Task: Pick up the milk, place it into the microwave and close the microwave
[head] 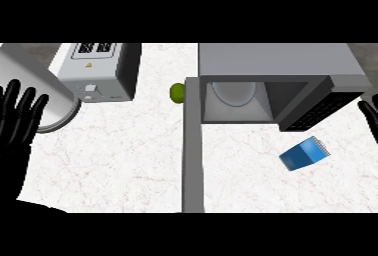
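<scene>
White counter: milk lies before the open microwave.

microwave: 1, door open | milk carton: 1, blue | toaster: 1 | green fruit: 1 | paper towel roll: 1 | black hands: 2, left hand, right hand

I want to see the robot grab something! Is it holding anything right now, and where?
No, nothing is held. The left hand is open at the left edge, the right hand shows at the right edge, and the milk lies alone on the counter.
</scene>
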